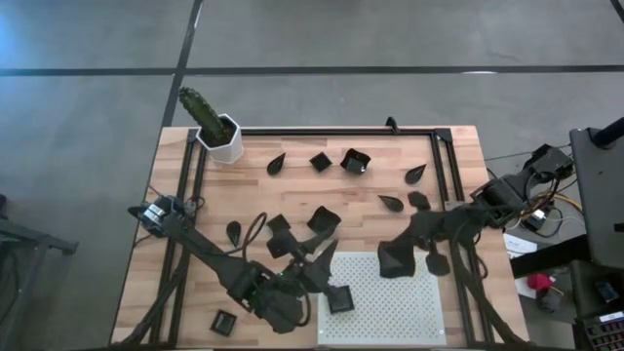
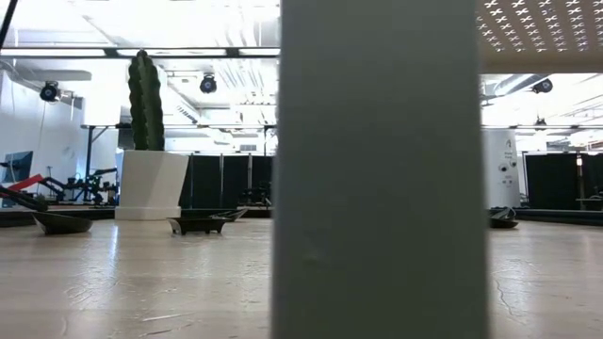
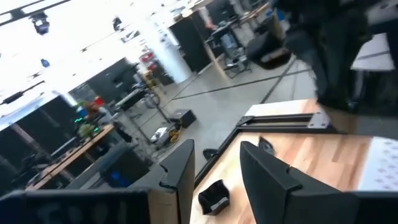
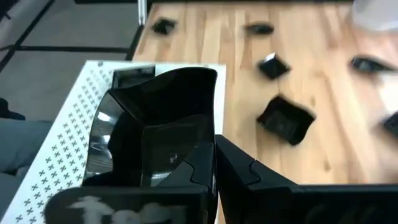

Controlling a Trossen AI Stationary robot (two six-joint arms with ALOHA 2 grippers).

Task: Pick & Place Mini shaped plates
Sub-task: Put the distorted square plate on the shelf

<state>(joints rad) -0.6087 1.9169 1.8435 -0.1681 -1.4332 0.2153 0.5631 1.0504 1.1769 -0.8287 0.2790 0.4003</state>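
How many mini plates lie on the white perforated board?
1: a square plate near the white board's left edge, high view. The right gripper holds a second plate above the board; others may be hidden.

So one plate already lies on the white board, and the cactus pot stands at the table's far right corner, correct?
Not quite. The cactus pot stands at the far left corner, as the high view shows. One plate does lie on the white board.
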